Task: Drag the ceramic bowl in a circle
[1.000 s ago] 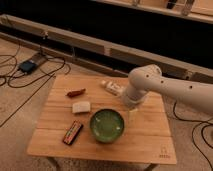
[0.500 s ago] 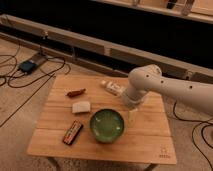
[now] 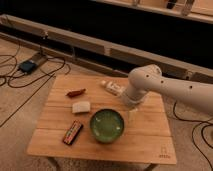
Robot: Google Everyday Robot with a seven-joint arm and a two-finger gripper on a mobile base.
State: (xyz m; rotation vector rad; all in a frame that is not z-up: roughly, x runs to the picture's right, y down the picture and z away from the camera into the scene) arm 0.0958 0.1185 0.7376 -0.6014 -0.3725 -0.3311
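The gripper [image 3: 131, 112] hung by the ceramic bowl [image 3: 107, 125]'s right rim, its grasp unclear; a pale block [image 3: 81, 106] and dark packet [image 3: 73, 132] lay left

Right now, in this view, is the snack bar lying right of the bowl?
No, the snack bar lies left of the bowl; the gripper is beside the bowl's right side.

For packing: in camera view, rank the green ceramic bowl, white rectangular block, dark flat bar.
Largest: green ceramic bowl.
Then dark flat bar and white rectangular block, too alike to rank.
Gripper beside the bowl's rim.
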